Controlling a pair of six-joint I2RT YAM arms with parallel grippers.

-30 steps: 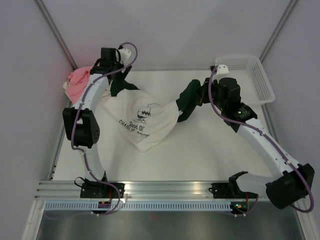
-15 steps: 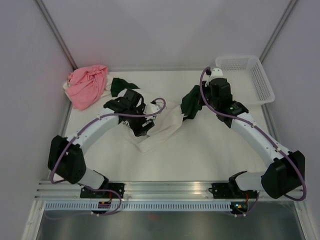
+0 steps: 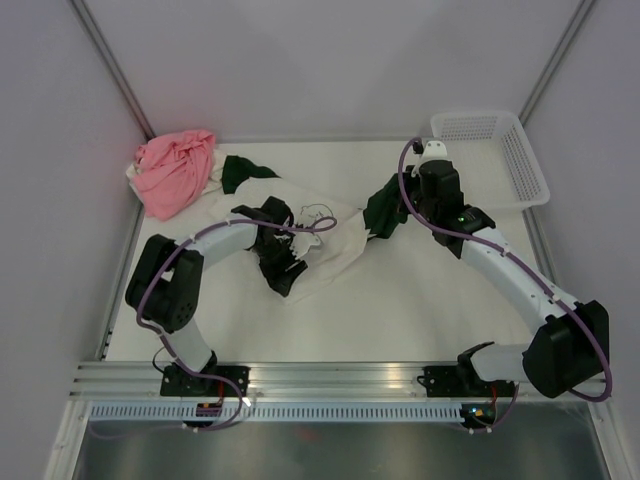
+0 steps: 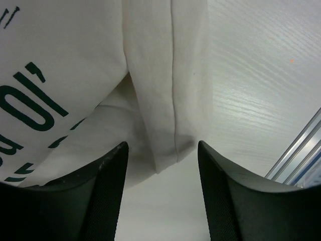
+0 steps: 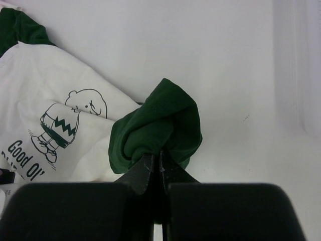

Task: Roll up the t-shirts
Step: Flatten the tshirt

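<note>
The cream-white t-shirt (image 3: pixel 330 240) with a black cartoon and lettering lies crumpled mid-table. My left gripper (image 3: pixel 285 272) hangs low over its near hem. In the left wrist view the left gripper (image 4: pixel 161 150) is open, and the hem corner (image 4: pixel 168 145) lies on the table between the fingertips, touching neither. My right gripper (image 3: pixel 388 212) is shut on a bunch of dark green cloth (image 5: pixel 160 120) at the shirt's right end. More dark green cloth (image 3: pixel 240 172) shows at the shirt's far left. A pink t-shirt (image 3: pixel 172 172) is heaped in the back left corner.
A white mesh basket (image 3: pixel 535 170) stands at the back right corner. Grey walls close in the table on three sides. An aluminium rail (image 3: pixel 330 375) runs along the near edge and shows at the right of the left wrist view, rail (image 4: pixel 296 150).
My left arm has swung from the back left, beside the pink t-shirt, down to the cream shirt's near hem, and its jaws have narrowed. The right gripper shifted slightly, still holding the green cloth.
</note>
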